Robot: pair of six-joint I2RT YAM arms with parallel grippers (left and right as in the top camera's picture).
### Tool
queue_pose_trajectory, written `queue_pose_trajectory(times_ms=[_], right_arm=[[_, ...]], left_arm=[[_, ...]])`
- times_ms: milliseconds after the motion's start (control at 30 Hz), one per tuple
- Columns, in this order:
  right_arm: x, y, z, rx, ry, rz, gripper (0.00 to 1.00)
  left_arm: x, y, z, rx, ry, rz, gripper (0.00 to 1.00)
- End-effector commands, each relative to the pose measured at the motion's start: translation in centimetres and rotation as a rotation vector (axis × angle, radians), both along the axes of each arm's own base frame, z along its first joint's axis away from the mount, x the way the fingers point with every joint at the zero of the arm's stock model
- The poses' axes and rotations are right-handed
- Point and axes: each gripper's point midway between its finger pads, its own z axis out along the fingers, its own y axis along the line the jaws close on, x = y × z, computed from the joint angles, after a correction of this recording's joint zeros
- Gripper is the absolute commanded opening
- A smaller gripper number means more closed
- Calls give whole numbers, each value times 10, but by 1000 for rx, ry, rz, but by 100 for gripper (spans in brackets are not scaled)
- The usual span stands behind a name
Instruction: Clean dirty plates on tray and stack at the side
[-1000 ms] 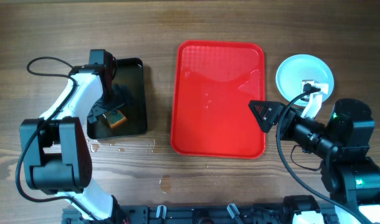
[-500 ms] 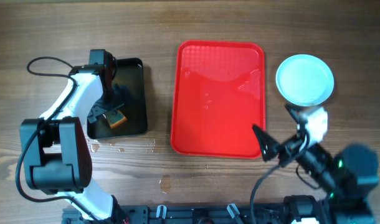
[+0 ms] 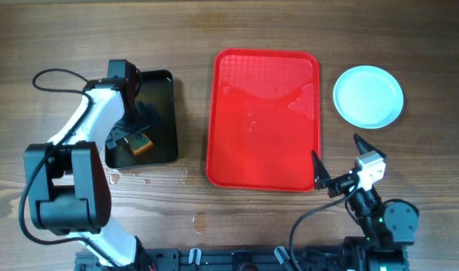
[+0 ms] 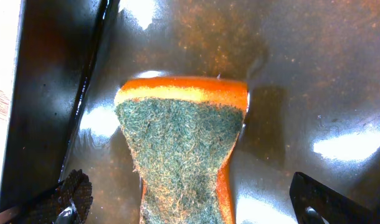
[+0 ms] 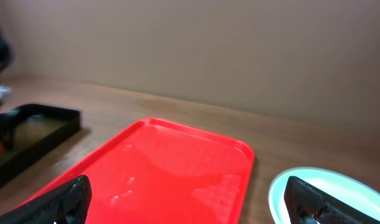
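The red tray (image 3: pixel 263 120) lies in the middle of the table, wet and with no plates on it. A pale light-blue plate (image 3: pixel 369 96) sits to its right on the table; I cannot tell whether others lie under it. Its surface looks clean. My right gripper (image 3: pixel 338 162) is open and empty, near the front edge by the tray's front right corner. The right wrist view shows the tray (image 5: pixel 177 168) and the plate (image 5: pixel 321 190) ahead of the right gripper (image 5: pixel 190 202). My left gripper (image 4: pixel 193 202) is open, its fingers astride an orange-and-green sponge (image 4: pixel 180 143).
A black tray (image 3: pixel 143 117) holding dirty water stands left of the red tray, with the sponge (image 3: pixel 142 143) and my left gripper (image 3: pixel 132 129) in it. Water drops lie on the wood in front of it (image 3: pixel 150 177). The black tray also shows in the right wrist view (image 5: pixel 28 134).
My right arm has drawn back from the plate toward the front edge, leaving the plate uncovered. The left arm and sponge have not moved.
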Motion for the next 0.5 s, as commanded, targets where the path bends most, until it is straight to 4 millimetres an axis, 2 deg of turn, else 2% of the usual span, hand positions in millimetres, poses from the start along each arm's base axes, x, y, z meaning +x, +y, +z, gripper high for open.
queue_pose_trajectory(times_ms=[0, 467], right_arm=[[9, -17, -5, 100, -22, -100, 100], [12, -19, -14, 94, -20, -114, 100]], left_arm=[[1, 0, 2, -7, -9, 0, 100], [1, 0, 2, -7, -9, 0, 100]])
